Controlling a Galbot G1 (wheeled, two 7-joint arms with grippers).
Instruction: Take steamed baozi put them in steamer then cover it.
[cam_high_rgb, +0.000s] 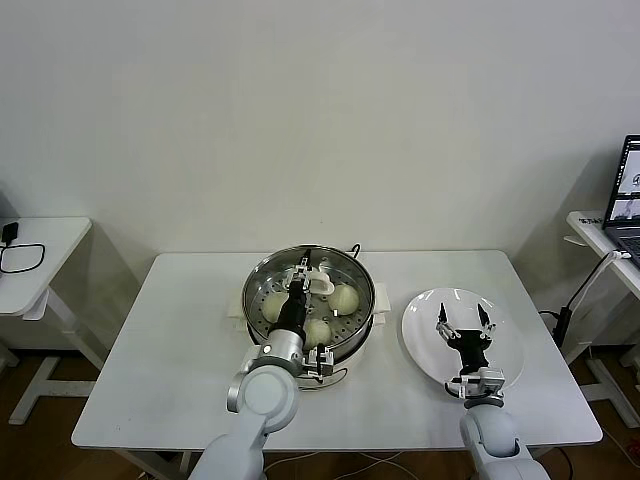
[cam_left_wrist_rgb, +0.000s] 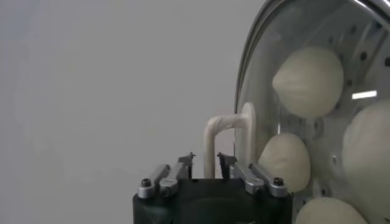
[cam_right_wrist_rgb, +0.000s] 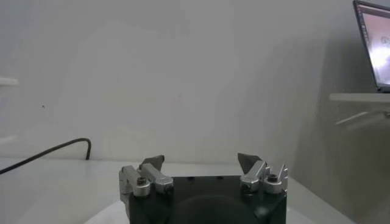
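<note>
Left gripper (cam_left_wrist_rgb: 206, 165): fingers opening around the cream-white loop handle (cam_left_wrist_rgb: 214, 131) of the glass lid (cam_left_wrist_rgb: 317, 36); in the head view the gripper (cam_high_rgb: 305, 272) sits over the middle of the steamer.
Lid handle: an arched cream-white loop fixed to the centre of the lid, one finger on each side of it in the left wrist view.
Glass lid: clear, with a metal rim, at the steamer; whether its rim rests on the steamer's rim cannot be told. The buns show through the glass in the left wrist view.
Steamed baozi: inside the steamer. The head view shows three, one toward the robot's left (cam_high_rgb: 273, 305), one toward its right (cam_high_rgb: 344, 297), one on the near side (cam_high_rgb: 317, 332); the arm covers the rest of the basket. The left wrist view shows four cream-white domes through the lid, the plainest at (cam_left_wrist_rgb: 308, 81).
Steamer: shiny steel basket with a perforated bottom, on a cream-white base, standing near the middle of the white table (cam_high_rgb: 170, 340).
Right gripper (cam_high_rgb: 466, 322): fingers spread apart and holding nothing, hovering over the white plate (cam_high_rgb: 425, 325); in the right wrist view (cam_right_wrist_rgb: 202, 163) both fingertips stand well apart.
White plate: on the table just beside the steamer, on the robot's right.
Surroundings: a laptop (cam_high_rgb: 627, 195) on a side table at the far right; a black cable (cam_high_rgb: 20, 255) on another side table at the far left.
</note>
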